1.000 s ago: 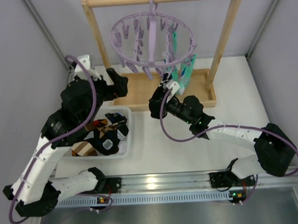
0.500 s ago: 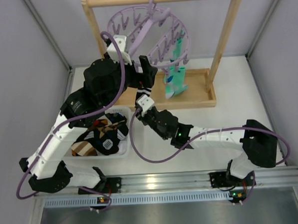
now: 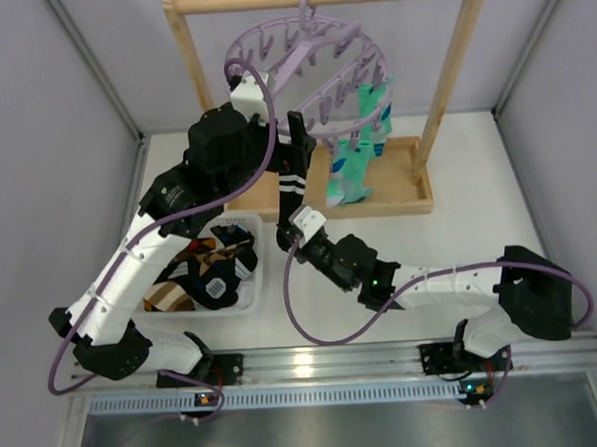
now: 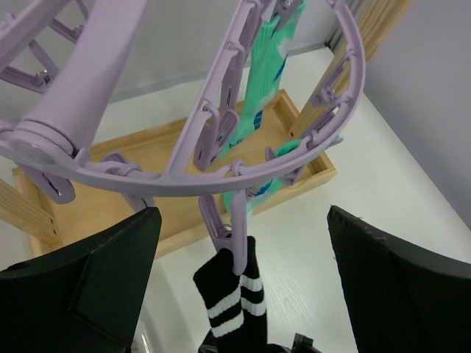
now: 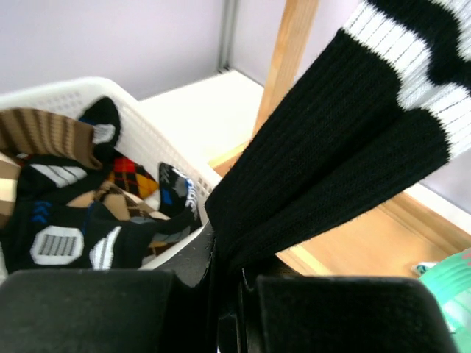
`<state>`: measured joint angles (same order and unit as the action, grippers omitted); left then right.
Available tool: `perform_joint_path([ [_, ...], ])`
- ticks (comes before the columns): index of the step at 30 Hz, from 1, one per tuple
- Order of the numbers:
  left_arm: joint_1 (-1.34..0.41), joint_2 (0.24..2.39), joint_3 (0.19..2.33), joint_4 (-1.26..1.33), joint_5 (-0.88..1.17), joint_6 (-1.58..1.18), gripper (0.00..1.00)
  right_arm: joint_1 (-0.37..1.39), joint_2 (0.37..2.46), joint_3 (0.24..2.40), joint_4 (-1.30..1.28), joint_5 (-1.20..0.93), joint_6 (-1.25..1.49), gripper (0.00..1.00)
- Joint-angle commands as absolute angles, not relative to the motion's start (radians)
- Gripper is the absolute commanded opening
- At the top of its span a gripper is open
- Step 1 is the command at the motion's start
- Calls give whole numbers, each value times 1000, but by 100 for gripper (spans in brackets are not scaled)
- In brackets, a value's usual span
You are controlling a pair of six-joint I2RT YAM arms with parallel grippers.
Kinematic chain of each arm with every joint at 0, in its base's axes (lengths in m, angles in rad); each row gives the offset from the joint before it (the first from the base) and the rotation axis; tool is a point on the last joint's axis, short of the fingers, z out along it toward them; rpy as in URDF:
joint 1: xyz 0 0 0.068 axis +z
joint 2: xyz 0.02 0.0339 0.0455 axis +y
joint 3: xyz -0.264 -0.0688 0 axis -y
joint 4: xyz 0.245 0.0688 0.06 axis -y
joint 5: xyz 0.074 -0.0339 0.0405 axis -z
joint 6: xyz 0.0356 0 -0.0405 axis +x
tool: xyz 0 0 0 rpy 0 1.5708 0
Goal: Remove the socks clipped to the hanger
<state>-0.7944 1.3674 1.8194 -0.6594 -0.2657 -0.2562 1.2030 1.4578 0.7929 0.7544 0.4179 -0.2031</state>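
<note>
At the left of the table (image 3: pixel 459 230) stands a white basket (image 3: pixel 257 248), and in it lies a heap of loose socks (image 3: pixel 203 279), brown striped, black and argyle ones. Above and to the right of the basket, the left gripper (image 4: pixel 241 220) is raised up to the near edge of the hanger (image 4: pixel 96 81). Its jaws are wide apart, one on each side of a peg (image 4: pixel 224 232) and holding nothing. From this peg hangs a black sock (image 3: pixel 292 179) with white stripes, clipped by its cuff and stretched down toward the near side. The right gripper (image 3: pixel 292 222) is just below it, near the right wall of the basket, and its jaws are pressed together on the lower end of the black sock, as the right wrist view shows clearly. More to the right, the mint socks (image 3: pixel 348 176) with white and blue marks hang from pegs on the right side of the ring, over the base of the wooden rack (image 3: pixel 449 70). The hanger itself hangs by its hook on the top bar of this rack, at the far side of the table.
</note>
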Motion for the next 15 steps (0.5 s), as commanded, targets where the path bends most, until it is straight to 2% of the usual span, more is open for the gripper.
perform_joint_path([
  [1, -750, 1373, 1761, -583, -119, -293, 98, 1187, 1378, 741, 848, 293, -166, 0],
  [10, -657, 1353, 1611, -390, 123, -356, 97, 1097, 1264, 644, 896, 120, -95, 0],
  [15, -629, 1365, 1548, -281, 201, -408, 92, 1088, 1229, 626, 893, 43, -94, 0],
])
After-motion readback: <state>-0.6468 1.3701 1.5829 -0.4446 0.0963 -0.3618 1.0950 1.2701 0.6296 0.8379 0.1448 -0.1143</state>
